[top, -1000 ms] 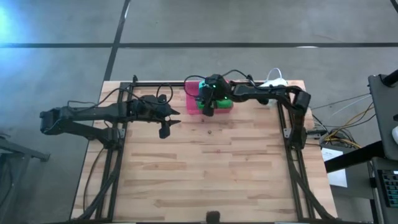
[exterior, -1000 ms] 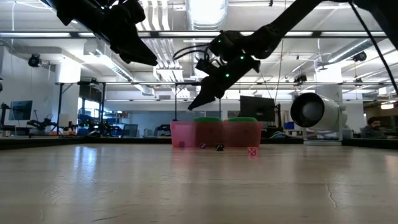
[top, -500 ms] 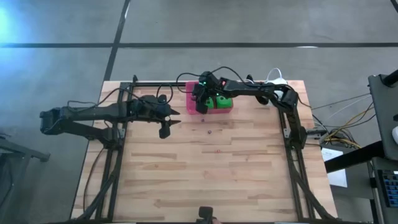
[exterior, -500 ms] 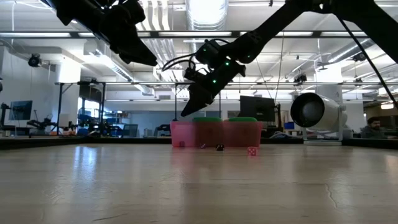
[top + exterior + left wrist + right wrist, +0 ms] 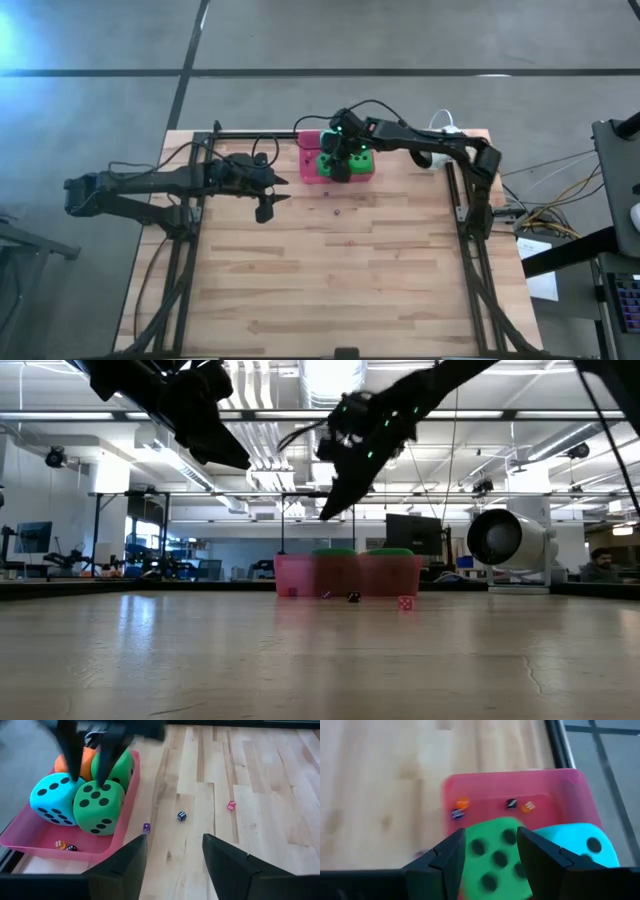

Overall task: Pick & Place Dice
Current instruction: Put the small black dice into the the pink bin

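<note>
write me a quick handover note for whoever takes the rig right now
Right gripper: open, empty, above the pink tray at the table's far edge.
Left gripper: open, empty, hovering over the table's left side.
Done: teal die, near green die, far green die and orange die all sit in the tray.
Left: perhaps the tiny dice loose on the table: purple, dark, pink.

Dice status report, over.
Right gripper above pink tray, jaws open, empty. Left gripper waiting mid-table, open. Big dice in tray; three tiny dice loose on table. Nothing blocking.
</note>
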You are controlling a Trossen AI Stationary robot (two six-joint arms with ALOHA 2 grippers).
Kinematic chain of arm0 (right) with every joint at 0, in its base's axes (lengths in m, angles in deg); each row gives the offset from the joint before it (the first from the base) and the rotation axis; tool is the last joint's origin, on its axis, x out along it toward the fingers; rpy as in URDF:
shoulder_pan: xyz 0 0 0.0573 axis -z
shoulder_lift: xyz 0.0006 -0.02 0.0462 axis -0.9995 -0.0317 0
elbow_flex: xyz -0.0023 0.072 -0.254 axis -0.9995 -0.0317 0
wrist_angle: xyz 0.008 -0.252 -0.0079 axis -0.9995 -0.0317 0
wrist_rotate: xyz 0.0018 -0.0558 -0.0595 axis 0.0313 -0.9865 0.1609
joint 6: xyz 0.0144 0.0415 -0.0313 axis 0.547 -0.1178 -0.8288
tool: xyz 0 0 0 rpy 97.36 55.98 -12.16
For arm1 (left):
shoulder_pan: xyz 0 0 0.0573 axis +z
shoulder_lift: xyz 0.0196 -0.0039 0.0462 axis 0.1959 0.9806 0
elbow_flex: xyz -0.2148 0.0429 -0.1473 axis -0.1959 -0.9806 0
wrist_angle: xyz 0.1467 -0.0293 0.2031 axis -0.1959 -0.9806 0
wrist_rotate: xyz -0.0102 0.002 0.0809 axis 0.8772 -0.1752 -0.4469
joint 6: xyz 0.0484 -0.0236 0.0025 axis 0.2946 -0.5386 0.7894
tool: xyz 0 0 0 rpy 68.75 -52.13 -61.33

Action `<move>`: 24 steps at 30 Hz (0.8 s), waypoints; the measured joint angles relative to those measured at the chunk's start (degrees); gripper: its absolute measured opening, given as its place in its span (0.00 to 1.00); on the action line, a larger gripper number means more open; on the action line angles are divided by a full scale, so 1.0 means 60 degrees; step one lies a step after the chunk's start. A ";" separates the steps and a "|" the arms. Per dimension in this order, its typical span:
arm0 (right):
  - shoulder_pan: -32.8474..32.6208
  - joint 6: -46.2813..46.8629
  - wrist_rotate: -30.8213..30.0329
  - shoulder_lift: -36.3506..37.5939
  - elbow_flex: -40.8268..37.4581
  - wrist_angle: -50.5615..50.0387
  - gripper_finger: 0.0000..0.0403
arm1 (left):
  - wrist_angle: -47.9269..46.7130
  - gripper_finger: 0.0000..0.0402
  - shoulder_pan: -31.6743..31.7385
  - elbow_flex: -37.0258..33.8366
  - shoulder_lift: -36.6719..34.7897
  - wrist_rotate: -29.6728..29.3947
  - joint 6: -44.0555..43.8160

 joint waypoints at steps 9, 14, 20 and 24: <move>-0.0976 -0.0079 0.0041 0.2440 -0.1904 -0.0872 0.40 | 0.0637 0.52 -0.0004 -0.0599 0.0004 0.0058 0.0235; -0.1748 0.0448 0.0028 0.3916 -0.3559 -0.0171 0.38 | 0.1416 0.53 -0.0020 -0.0880 0.0083 0.1115 0.0607; -0.2660 0.1016 -0.0030 0.5545 -0.5387 0.0905 0.36 | 0.2104 0.52 -0.0235 -0.0831 0.0873 0.1683 0.1093; -0.3108 0.1272 -0.0038 0.6323 -0.6203 0.1110 0.36 | 0.2260 0.49 -0.0475 -0.0433 0.1762 0.1683 0.1692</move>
